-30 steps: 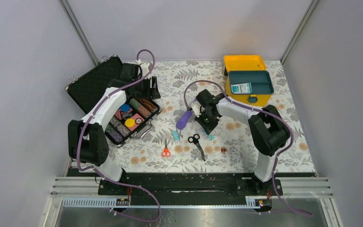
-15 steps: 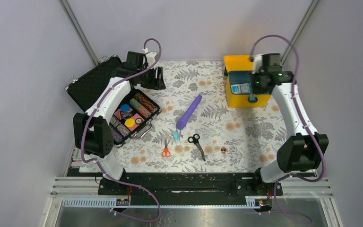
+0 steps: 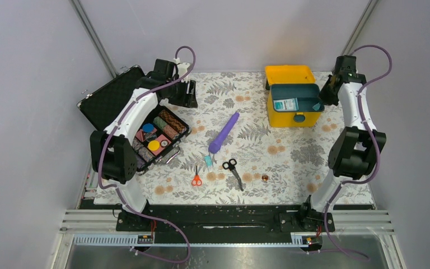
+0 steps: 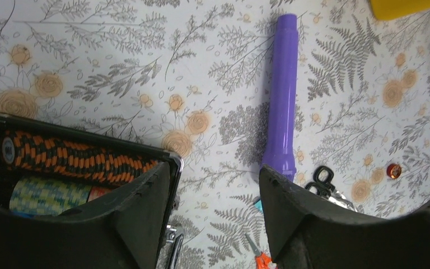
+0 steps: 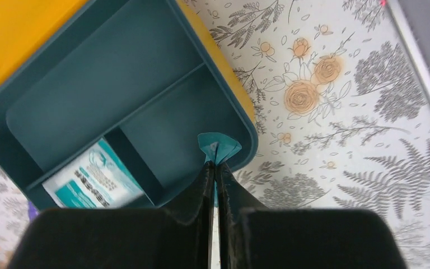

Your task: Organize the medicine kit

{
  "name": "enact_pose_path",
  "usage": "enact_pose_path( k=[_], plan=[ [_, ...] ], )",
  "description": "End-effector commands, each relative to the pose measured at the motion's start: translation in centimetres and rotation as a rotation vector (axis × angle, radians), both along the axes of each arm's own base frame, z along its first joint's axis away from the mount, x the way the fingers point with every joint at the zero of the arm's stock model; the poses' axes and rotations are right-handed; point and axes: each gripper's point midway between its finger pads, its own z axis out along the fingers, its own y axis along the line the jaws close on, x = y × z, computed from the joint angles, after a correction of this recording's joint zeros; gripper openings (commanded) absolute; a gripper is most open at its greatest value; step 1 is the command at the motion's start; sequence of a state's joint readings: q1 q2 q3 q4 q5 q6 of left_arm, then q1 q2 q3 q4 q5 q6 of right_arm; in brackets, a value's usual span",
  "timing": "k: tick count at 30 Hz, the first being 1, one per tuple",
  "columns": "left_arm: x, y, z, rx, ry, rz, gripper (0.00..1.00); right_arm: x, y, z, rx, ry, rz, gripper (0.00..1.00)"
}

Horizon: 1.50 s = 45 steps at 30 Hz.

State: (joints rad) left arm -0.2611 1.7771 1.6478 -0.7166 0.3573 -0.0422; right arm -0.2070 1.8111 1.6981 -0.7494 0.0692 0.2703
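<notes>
- Broadly, the desk [image 3: 325, 162] is covered by a flower-and-fern printed cloth, and everything lies on it.
- At its far left stands a black hard case [image 3: 109, 101], lid thrown back, its lower half packed with colourful rolls [image 3: 155, 134].
- The medicine kit [image 3: 280, 119] sits at the far right of the desk. Its yellow lid [image 3: 288, 74] is hinged open behind it and its teal divided tray [image 3: 297, 86] is exposed.
- A white-and-teal sachet [image 3: 285, 104] lies in the tray's small front-left compartment.
- The left hand [image 3: 182, 95] hangs above the far right corner of the black case, fingers spread wide with nothing between them.
- The right hand [image 5: 215, 163] is at the kit's right side, over the tray's corner, fingers pressed together and pinching a small teal piece [image 5: 218, 148].
- A purple torch [image 3: 224, 133] lies slantwise mid-desk, between case and kit.
- Black scissors [image 3: 234, 170] lie just in front of the torch's near end, and orange scissors [image 3: 196, 179] a little to their left.
- A small teal item [image 3: 208, 161] rests between the two pairs of scissors.
- A tiny coppery round thing [image 3: 265, 177] sits to the right of the black scissors.
</notes>
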Motion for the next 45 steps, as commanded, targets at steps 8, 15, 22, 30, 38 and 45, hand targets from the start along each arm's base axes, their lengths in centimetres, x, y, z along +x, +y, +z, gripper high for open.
enact_pose_path(
  k=[8,15,22,30,38,45],
  plan=[
    [-1.1,2.2,1.9,0.107,-0.094,-0.008,0.61,3.8,2.0,-1.7,0.325,-0.065,-0.325,0.00],
    [-1.1,2.0,2.0,0.147,-0.119,-0.030,0.61,5.1,2.7,-2.1,0.408,-0.077,-0.378,0.26],
    [-1.1,1.2,1.3,0.154,-0.106,-0.043,0.62,5.4,3.6,0.7,0.420,-0.145,-0.268,0.39],
    [-2.9,0.0,0.0,0.080,-0.046,-0.075,0.61,2.4,6.0,2.2,0.284,-0.159,0.133,0.58],
    [-4.9,-0.9,-2.5,-0.020,0.043,-0.013,0.61,-3.4,18.1,0.9,0.274,-0.106,0.655,0.80],
    [-3.9,0.5,-1.0,0.013,-0.013,0.043,0.61,-8.3,30.1,-2.7,0.173,0.002,1.019,0.59]
  ],
)
